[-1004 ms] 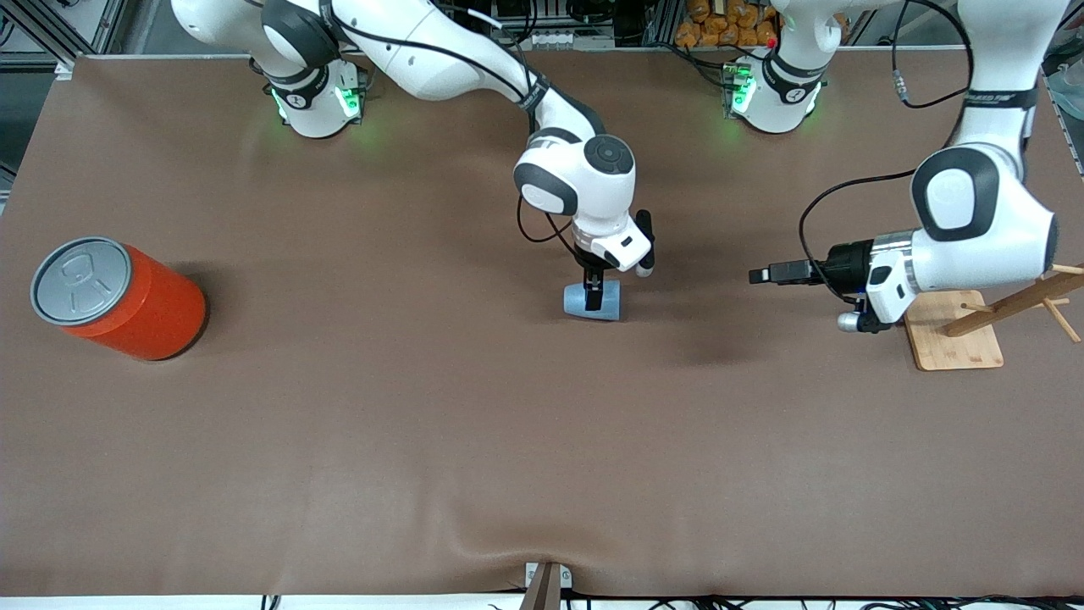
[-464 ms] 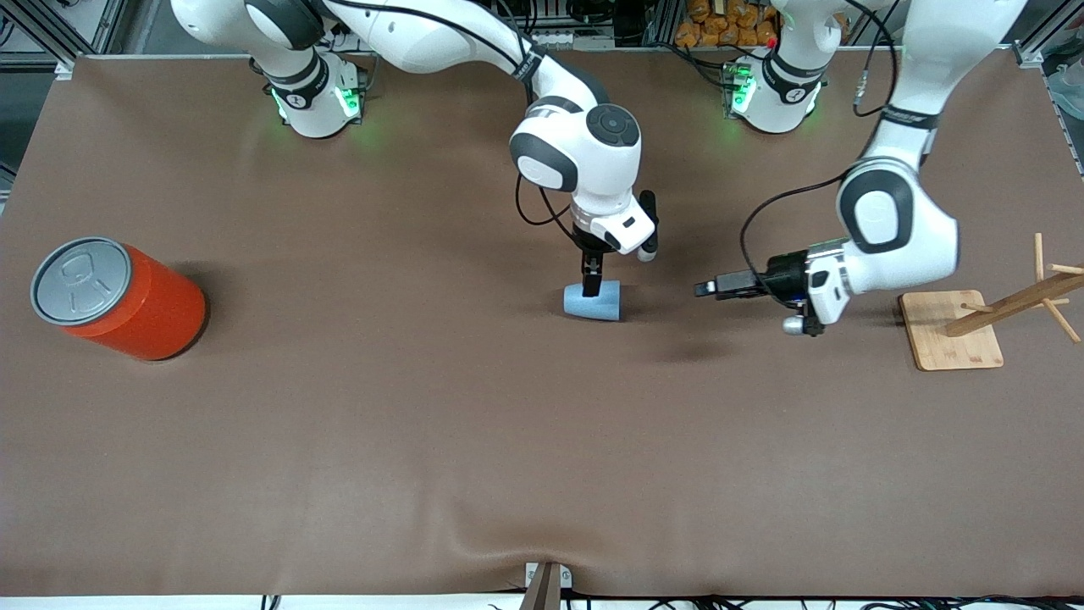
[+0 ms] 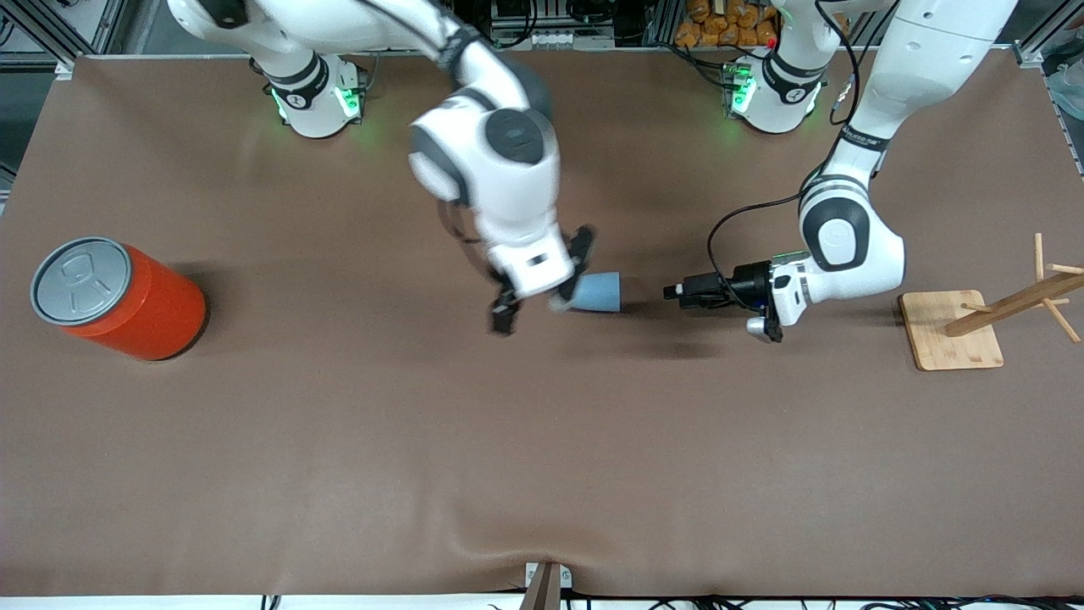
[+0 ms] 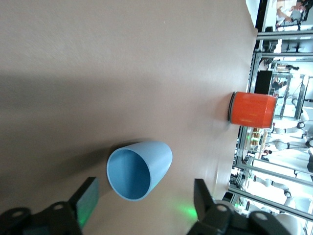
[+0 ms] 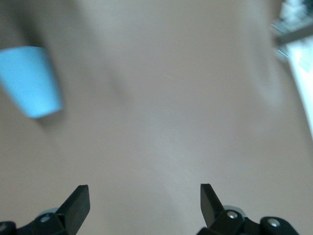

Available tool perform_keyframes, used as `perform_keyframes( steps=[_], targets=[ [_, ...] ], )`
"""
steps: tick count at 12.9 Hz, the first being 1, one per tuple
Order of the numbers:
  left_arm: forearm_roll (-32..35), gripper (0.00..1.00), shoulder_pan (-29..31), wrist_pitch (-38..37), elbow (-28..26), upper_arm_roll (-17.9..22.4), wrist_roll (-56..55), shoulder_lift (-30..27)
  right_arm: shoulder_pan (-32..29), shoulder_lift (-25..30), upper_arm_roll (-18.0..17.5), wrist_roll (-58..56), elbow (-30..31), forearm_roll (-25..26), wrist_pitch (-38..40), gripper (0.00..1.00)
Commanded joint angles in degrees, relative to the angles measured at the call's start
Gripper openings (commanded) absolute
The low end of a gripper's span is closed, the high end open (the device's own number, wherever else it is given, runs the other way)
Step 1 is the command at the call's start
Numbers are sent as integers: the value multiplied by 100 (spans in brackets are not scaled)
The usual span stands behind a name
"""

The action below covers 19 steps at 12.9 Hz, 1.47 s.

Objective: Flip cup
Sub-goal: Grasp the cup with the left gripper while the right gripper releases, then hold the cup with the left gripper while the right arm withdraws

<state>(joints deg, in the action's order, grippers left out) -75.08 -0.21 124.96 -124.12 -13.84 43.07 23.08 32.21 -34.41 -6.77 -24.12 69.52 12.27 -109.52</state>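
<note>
Since half second ago, right pincer (image 3: 542, 296) has lifted up and away from cup; we see its fingers (image 5: 78, 200) spread, nothing between. Cup now on its side on brown tabletop (image 3: 542, 440), mid-table, mouth facing left pincer (image 3: 675, 293). Left pincer has closed in, low, just beside cup, fingers (image 4: 88, 198) spread. We note orange can (image 3: 118, 296), wooden rack (image 3: 991, 318) unmoved.

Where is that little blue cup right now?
In the front view the cup lies on its side near the middle of the table, between the open right gripper and the open left gripper, touching neither.
</note>
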Motion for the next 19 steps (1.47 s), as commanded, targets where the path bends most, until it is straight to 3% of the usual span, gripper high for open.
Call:
perform_keyframes(
  steps=[1,3,6,10,13,15,17,19],
  targets=[
    [-173,80,-312,81,115,-5,148,144,-1056,381,-158,-4,141,-435,1,100],
    [-235,77,-427,90,72,-5,149,188,-1654,732,-176,4,141,-559,358,100],
    [-313,75,-445,90,-68,-14,157,215,-2666,1057,-176,-22,141,-1226,1003,100],
    [-1217,72,-682,90,-192,-14,893,469,-3588,1489,-132,563,185,-1218,1783,100],
    [-1675,68,-884,229,-139,-14,1098,593,-3573,1875,-106,2211,298,-1166,2417,100],
    [-1755,67,-972,379,-78,-14,1089,593,-3547,2366,-97,2781,701,-1219,2305,100],
    [-1983,33,-1094,388,-43,-14,1089,645,-3407,2824,174,2790,1140,-1245,2199,100],
    [-2194,28,-1288,580,-42,-14,1107,715,-3108,3184,526,2808,1659,-1280,1980,100]
  ],
)
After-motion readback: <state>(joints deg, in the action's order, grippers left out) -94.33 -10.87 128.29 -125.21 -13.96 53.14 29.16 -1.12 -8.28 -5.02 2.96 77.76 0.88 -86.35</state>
